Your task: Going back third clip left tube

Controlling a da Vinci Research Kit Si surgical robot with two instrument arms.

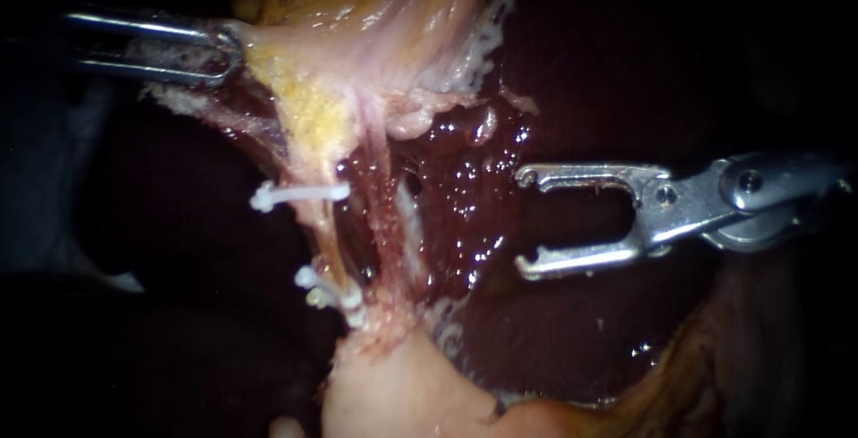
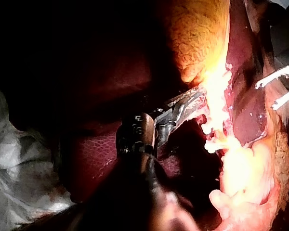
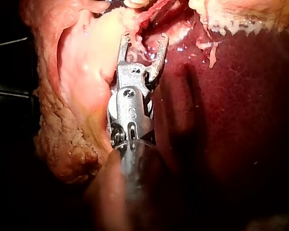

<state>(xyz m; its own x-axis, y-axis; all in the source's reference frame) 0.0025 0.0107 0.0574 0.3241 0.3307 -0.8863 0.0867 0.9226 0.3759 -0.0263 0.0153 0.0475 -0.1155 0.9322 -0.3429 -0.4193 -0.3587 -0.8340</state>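
Jaws on my left instrument [image 1: 225,47] are pinched on the edge of the pale tissue [image 1: 375,27] at the far left. They hold it up so that the strands below it run taut.

Next across is the left tube [image 1: 326,246], and the task's clips sit on it. The upper clip [image 1: 299,194] lies across it. The two lower clips [image 1: 308,277] sit close together further down, just above the pale bulge at the bottom. I can't tell from here which of the three counts as the third. Just beside it, the right tube [image 1: 384,188] runs bare and reddish, with no clip on it.

Beyond that is the wet, dark liver [image 1: 456,223]. Over it hangs my right instrument [image 1: 525,221], its jaws spread wide and empty. It is clear of both tubes, with the tips pointing back at them.

I'd judge the clip is placed and what's left is to pull the right instrument away. These are the risks I see:

- **Liver:** the lower tip sits close to the surface, so a dip on the way out could scrape it and start it oozing.
- **Right tube:** if the instrument drifts forward instead of out, an open tip could hook this tube.
- **Left grip:** it is under tension, so any tug could tear that edge or drag on the clips.
- **Slip:** if the grip slips, the tubes would go slack.
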